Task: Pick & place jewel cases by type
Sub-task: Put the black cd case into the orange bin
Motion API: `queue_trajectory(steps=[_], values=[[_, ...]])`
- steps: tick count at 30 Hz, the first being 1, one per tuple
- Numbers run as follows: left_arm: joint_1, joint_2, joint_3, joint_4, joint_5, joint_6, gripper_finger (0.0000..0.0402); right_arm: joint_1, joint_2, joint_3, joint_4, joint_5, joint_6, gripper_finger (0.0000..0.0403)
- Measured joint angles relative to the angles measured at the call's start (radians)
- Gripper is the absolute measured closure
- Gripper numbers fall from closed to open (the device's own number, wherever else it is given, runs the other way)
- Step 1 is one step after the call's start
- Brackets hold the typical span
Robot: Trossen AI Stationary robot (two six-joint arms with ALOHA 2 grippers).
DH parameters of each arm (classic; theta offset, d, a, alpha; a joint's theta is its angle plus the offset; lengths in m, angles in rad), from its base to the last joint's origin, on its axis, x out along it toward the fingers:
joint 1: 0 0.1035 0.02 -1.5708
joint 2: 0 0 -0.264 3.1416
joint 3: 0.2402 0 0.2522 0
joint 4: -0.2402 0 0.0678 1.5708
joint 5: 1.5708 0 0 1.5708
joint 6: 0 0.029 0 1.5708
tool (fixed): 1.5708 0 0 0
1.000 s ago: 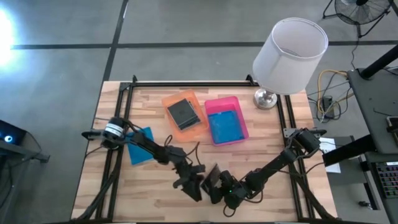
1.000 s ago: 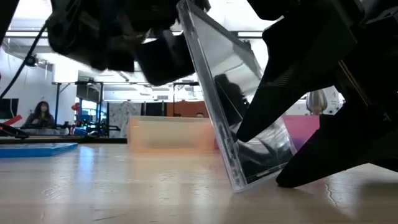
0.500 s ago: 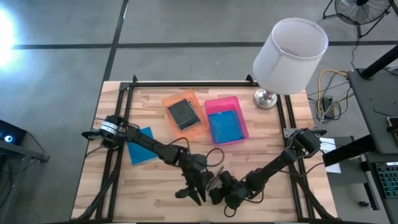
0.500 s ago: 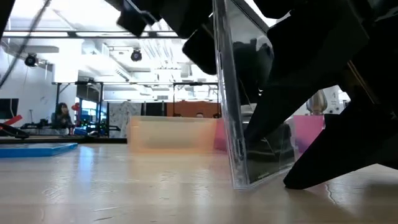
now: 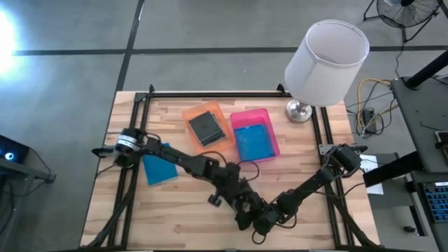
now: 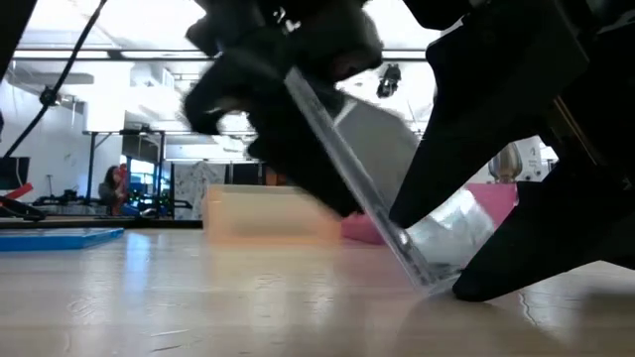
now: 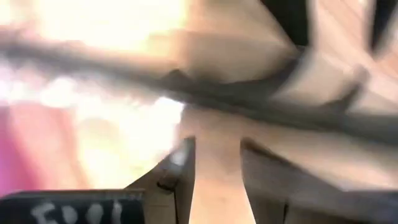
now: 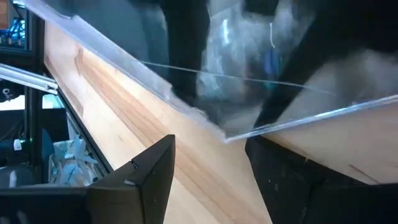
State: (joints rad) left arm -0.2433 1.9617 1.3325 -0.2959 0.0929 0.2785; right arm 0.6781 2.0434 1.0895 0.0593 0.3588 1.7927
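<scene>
We see the clear jewel case [image 6: 382,213], upright a moment ago, now tilted back toward the pink tray [image 5: 253,134]. The left gripper [image 5: 234,194] pinches its top edge (the lift has not begun); we cannot tell the right gripper's [image 5: 260,218] state.

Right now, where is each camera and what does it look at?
High view: above the wooden table, looking down; both arms show.
Low view: at tabletop height, looking across; arms hold a tilted clear plastic jewel case.
Left wrist view: on the left arm; its tool shows, blurred.
Right wrist view: on the right arm; its tool shows.
Low and right wrist views share the case.
</scene>
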Motion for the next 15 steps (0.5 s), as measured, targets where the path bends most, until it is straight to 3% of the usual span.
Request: queue_trajectory(steps=[3,8,15], values=[[0.015,-0.004,0.023,-0.013,-0.062,-0.103,0.0294,0.0,0.0,0.0,-0.002,0.0,0.01,0.02],[0.021,-0.033,0.038,-0.017,-0.052,-0.179,0.0294,0.0,0.0,-0.003,-0.003,0.0,0.01,0.02],[0.063,-0.068,0.035,-0.026,0.281,-0.463,0.0294,0.0,0.0,-0.004,-0.01,-0.001,-0.018,0.02]])
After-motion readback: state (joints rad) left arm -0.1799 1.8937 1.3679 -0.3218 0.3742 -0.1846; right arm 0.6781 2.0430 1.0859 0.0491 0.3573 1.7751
